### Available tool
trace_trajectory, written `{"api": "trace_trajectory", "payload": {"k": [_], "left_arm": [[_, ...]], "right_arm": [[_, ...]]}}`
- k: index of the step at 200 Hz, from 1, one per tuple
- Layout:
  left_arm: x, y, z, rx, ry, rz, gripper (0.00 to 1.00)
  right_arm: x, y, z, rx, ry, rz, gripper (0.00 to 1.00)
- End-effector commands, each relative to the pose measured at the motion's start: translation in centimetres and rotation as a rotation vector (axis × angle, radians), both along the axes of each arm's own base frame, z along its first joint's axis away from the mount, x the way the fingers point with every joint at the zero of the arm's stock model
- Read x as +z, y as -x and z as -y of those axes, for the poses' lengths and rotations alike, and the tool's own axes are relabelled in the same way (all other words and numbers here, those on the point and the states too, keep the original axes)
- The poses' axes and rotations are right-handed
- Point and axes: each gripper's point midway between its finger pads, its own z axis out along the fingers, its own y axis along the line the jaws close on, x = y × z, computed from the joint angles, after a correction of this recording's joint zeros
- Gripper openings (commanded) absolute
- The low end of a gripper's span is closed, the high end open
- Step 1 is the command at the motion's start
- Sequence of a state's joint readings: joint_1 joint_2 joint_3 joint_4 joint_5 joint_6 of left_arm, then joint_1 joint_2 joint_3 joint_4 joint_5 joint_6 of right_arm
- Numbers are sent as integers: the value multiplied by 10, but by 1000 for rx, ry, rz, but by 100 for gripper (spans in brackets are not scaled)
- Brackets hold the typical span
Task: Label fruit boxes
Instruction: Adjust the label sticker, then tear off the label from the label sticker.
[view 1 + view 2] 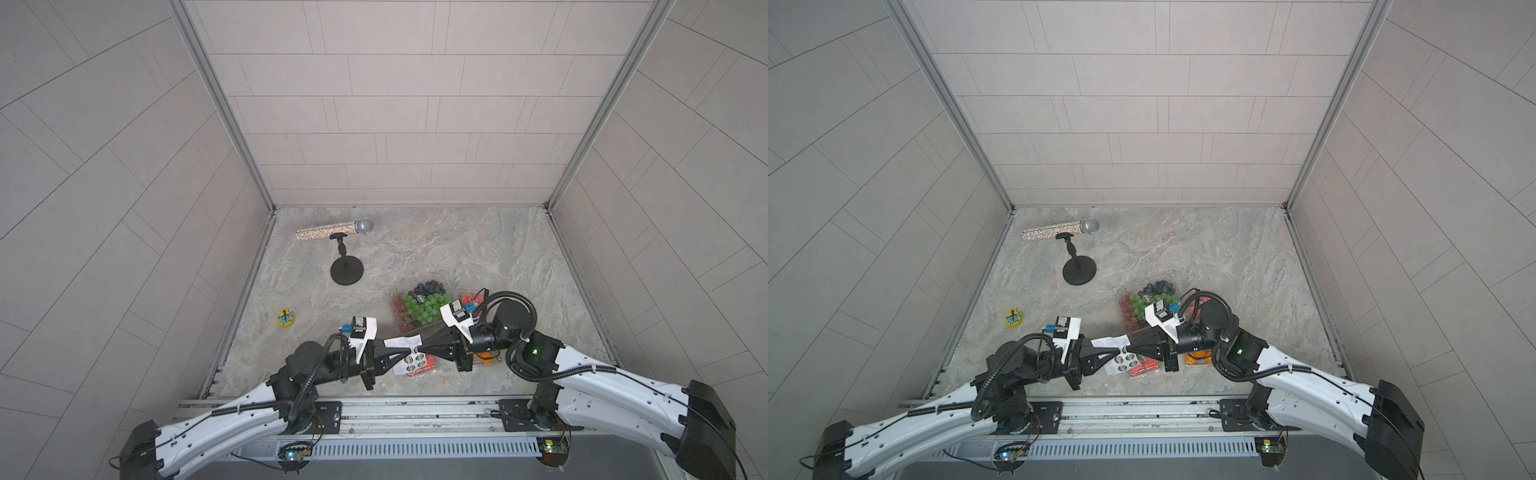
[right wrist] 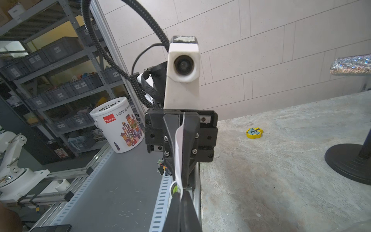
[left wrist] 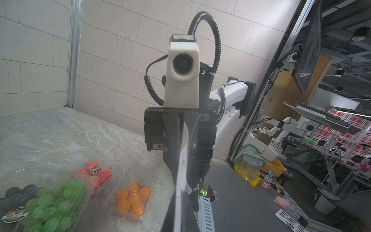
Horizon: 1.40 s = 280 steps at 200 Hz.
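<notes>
Left gripper [image 1: 409, 352]: clamped on sticker sheet [image 1: 402, 342], held in air, near centre
Right gripper [image 1: 419, 347]: tip at sheet's right edge, grip unclear
Grape box [image 1: 419, 309]: sheet's far side
Red box [image 1: 423, 369]: beneath sheet
Orange box [image 3: 131, 202]: right of red box

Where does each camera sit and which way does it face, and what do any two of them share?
Top views: high above the base, looking down on the table; left arm and right arm meet at the sticker sheet.
Left wrist: on the left arm, facing the right arm's jaws and wrist camera, fruit boxes alongside; own jaws show.
Right wrist: on the right arm, facing the left arm's jaws, past the yellow toy; own jaws show.
Shared: both wrist views see the sheet edge-on between the facing jaws.
</notes>
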<state>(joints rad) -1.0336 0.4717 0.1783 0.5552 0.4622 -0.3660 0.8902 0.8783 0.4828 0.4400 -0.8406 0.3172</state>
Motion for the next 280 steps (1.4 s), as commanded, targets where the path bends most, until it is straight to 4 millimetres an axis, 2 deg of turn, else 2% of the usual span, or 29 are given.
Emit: {"api": "trace_trajectory", "payload": {"k": [1,9,25,36,45,62,86,106,135,137,144,231,280], "left_arm": [[6,-7,-6,56,11,2,0],[4,-14,-8,100,0,-8,0],[-1,-32,-16,214,-20,-30,0],[-7,-46,-22,300,-45,-55,0],[-10,-56,-26,365,-62,-72,0],[-15,-68,-31,440,-88,-98,0],[-15,-70,-28,444,-91,-101,0],[-16,-71,-28,445,-93,-104,0],[-16,-70,-28,439,-92,-103,0],[-16,-69,-28,438,-92,-103,0],[-17,-69,-28,437,-94,-104,0],[-15,-65,-26,410,-87,-101,0],[-12,-57,-24,363,-76,-96,0]], "right_arm": [[-3,-30,11,-216,51,24,46],[-7,-47,21,-350,85,27,57],[-13,-78,50,-648,151,64,59],[-14,-84,65,-774,174,98,60],[-11,-82,68,-814,176,132,60],[-6,-71,61,-821,203,220,59],[-3,-60,36,-806,256,327,58],[-7,-58,13,-759,289,339,56],[-19,-56,-5,-709,312,347,52],[-10,-56,-7,-711,292,344,52],[-7,-55,-11,-701,285,342,51],[-10,-58,-39,-653,303,354,34],[-17,-70,-34,-706,327,342,27]]}}
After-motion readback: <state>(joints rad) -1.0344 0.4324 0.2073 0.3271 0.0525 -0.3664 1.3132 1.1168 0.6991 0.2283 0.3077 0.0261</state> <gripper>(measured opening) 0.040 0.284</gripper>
